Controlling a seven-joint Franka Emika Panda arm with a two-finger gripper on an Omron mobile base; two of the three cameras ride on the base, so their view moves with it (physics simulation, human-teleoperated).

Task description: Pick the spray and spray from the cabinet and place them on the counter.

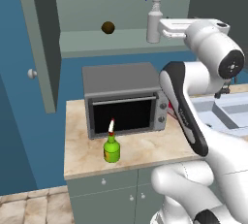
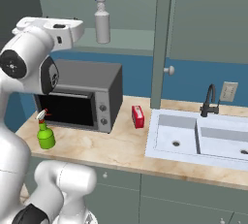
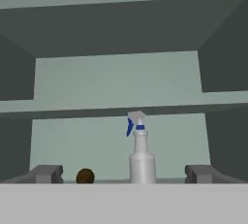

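The tall grey-white spray [image 1: 154,22] [image 2: 101,22] [image 3: 142,160] with a blue-white nozzle stands upright on the lower shelf of the open cabinet [image 1: 97,43] [image 2: 193,19]. The shorter green spray [image 1: 112,148] [image 2: 46,133] stands on the beige counter [image 1: 145,152] [image 2: 116,145] in front of the toaster oven. My gripper [image 3: 123,174] is open and level with the shelf. It faces the grey-white bottle, which stands between the fingertips [image 3: 46,173] but farther back, untouched. In the left base view the white hand [image 1: 174,26] sits just right of that bottle.
A small brown ball [image 1: 108,27] [image 3: 85,175] lies on the shelf left of the bottle. The grey toaster oven [image 1: 123,97] [image 2: 82,97] sits under the cabinet. A flat red box [image 2: 138,116] and the sink [image 2: 193,140] with its dark faucet [image 2: 209,101] are to the right. The open cabinet door [image 1: 41,39] juts out at left.
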